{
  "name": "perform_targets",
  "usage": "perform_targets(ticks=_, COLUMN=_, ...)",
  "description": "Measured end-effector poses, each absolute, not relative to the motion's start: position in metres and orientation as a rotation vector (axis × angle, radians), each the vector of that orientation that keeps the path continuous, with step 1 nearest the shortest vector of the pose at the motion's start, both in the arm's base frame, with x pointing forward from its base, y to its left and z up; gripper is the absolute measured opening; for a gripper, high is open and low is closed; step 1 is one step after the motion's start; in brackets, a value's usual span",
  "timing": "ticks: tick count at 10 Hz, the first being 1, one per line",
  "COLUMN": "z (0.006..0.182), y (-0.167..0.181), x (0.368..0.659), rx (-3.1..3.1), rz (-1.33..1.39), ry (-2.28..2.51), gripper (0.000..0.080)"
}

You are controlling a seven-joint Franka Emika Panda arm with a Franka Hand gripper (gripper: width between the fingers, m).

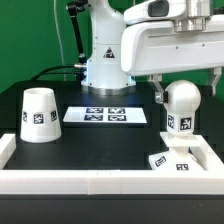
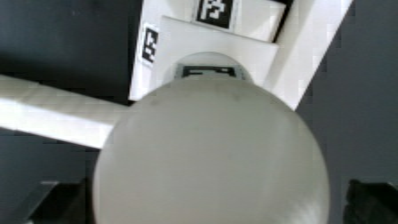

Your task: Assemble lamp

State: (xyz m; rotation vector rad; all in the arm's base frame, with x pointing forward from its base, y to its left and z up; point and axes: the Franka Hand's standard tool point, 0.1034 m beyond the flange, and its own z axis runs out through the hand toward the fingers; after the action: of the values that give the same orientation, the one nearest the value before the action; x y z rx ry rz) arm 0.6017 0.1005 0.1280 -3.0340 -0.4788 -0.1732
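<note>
Exterior view: smooth matte white plastic ball-topped bulb [image 1: 181,103] with tagged stem sat between dark fingers [image 1: 160,94] of gripper [image 1: 186,93]. Long axis was vertical, ball up, stem down. Flat square white tagged base [image 1: 178,160] lay below fingers. Tapered white cup-like shade [image 1: 38,113] stood well away from fingers, wide end down.

Wrist view: bulb [image 2: 210,140] showed as egg-shaped dome filling the space between fingers [image 2: 64,205]. Fingers were apart, close beside ball; could not tell whether they were pressing on it.

Marker board [image 1: 97,115] lies on dark table [image 1: 100,148] (four tags).
</note>
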Motion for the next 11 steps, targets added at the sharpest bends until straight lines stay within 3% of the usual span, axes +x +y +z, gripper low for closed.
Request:
perform_targets(ticks=2, z=0.1233, y=0.0999, x=0.5985, rx=-3.024, rz=0.053, ry=-0.493, gripper=0.0698)
perform_targets(ticks=6, z=0.1177, y=0.0991, x=0.6025, rx=-3.027, rz=0.023, ry=-0.496, gripper=0.0698)
perform_targets(ticks=7, z=0.117, y=0.099, x=0.6022, rx=-3.026, rz=0.025, ry=-0.496, gripper=0.0579)
perform_targets(ticks=11, z=0.1169, y=0.0989, x=0.6022, rx=-3.033, rz=0.027, ry=-0.455, gripper=0.0577)
